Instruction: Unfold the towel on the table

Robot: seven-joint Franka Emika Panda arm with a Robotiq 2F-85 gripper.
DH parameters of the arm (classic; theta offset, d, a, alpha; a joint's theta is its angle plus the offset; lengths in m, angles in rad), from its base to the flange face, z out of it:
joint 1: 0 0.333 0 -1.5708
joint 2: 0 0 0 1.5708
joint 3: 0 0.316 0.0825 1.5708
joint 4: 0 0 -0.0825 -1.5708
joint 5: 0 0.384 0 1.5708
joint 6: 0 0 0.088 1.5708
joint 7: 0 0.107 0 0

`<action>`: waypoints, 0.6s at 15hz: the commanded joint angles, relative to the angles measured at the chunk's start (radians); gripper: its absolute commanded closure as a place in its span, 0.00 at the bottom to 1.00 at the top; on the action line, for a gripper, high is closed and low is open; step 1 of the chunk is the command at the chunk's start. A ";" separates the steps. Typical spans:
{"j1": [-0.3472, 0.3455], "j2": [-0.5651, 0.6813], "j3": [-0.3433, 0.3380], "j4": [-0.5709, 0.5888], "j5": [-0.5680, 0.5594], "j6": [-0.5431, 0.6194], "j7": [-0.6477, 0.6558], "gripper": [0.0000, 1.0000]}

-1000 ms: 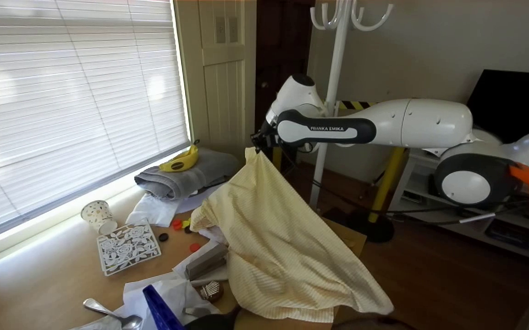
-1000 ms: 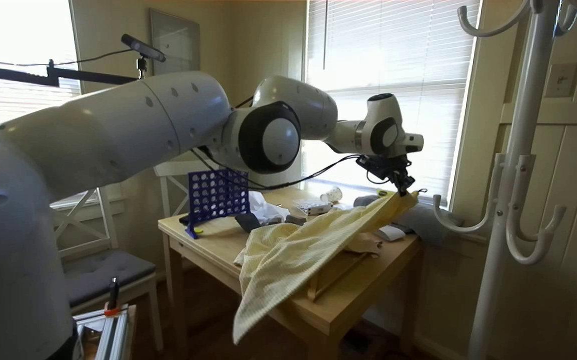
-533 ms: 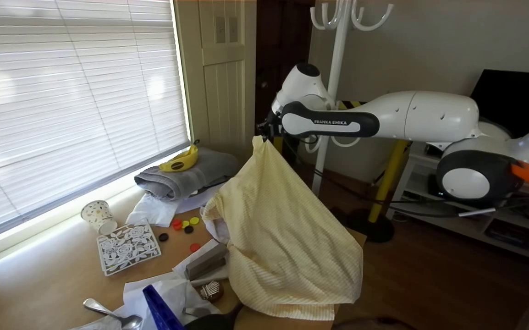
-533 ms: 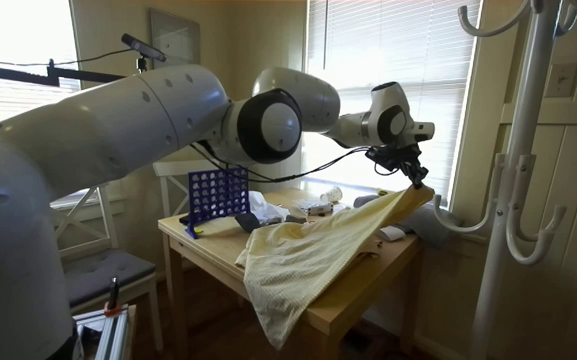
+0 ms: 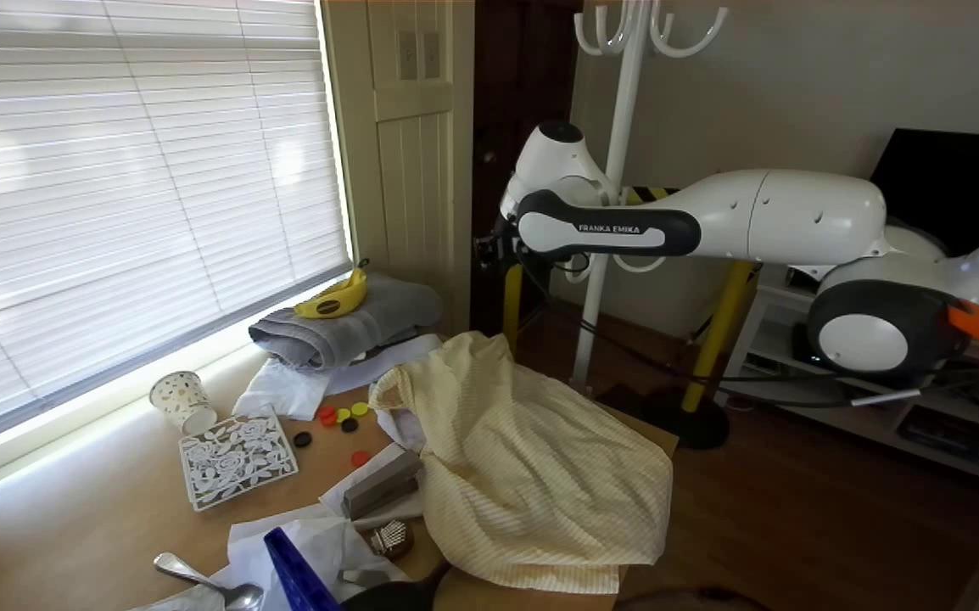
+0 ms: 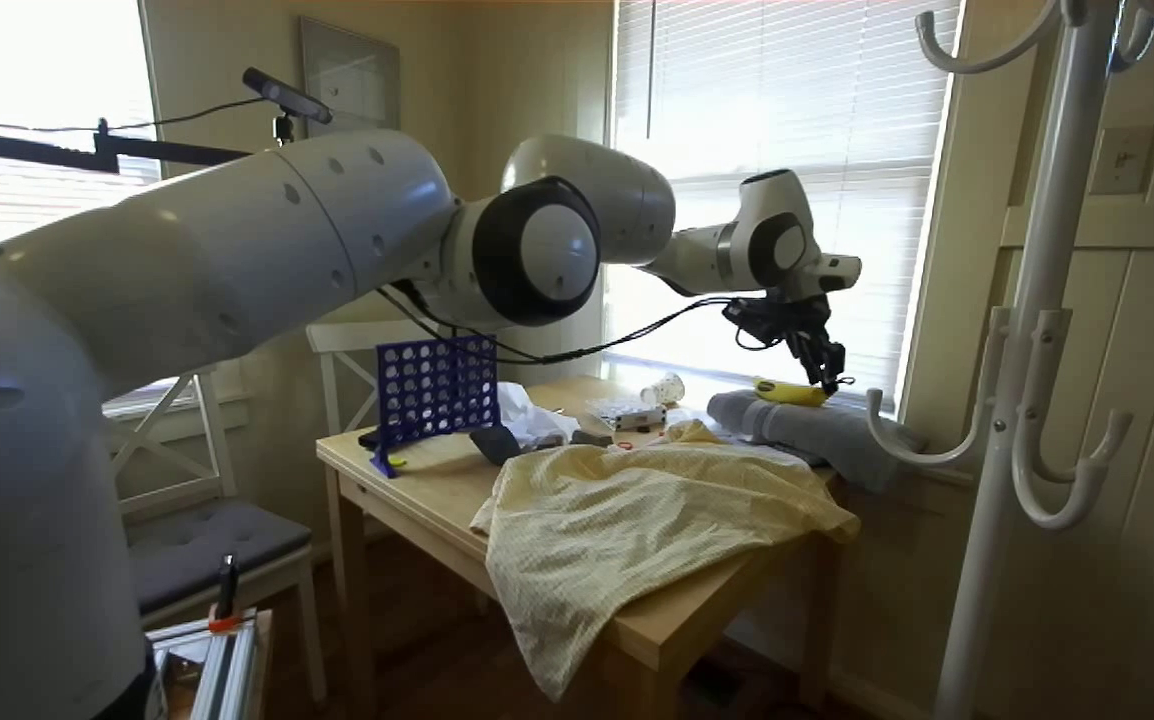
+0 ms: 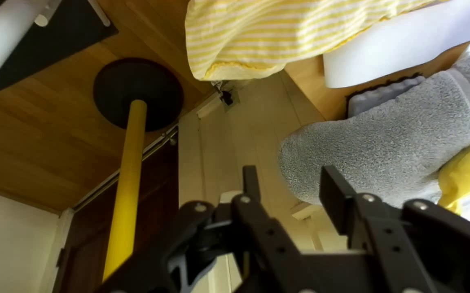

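the claw is spread, holding nothing; the towel lies rumpled across the table, draping past the near and right edges in an exterior view, so its weight or a pull there could slide it off

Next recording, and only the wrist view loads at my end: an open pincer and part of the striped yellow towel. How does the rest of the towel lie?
Observer: In an exterior view, the towel lies wrinkled over part of the table, with one corner hanging down past the edge.
Operator: I can't judge height here. Is the pincer level with the towel or above it?
Observer: Above it; both exterior views show the pincer higher up, with a gap between them.
Operator: Does anything stand on the table that my view misses?
Observer: Yes, a blue grid with rows of round holes stands upright there.
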 commanded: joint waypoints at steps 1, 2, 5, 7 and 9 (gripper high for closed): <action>0.013 -0.013 0.060 -0.002 0.028 0.003 -0.083 0.26; 0.014 -0.003 0.094 0.006 0.036 0.042 -0.147 0.17; 0.034 0.021 0.170 0.027 0.037 0.103 -0.263 0.01; 0.033 0.026 0.253 0.036 0.072 0.105 -0.326 0.00; 0.042 0.020 0.312 0.031 0.088 0.050 -0.366 0.00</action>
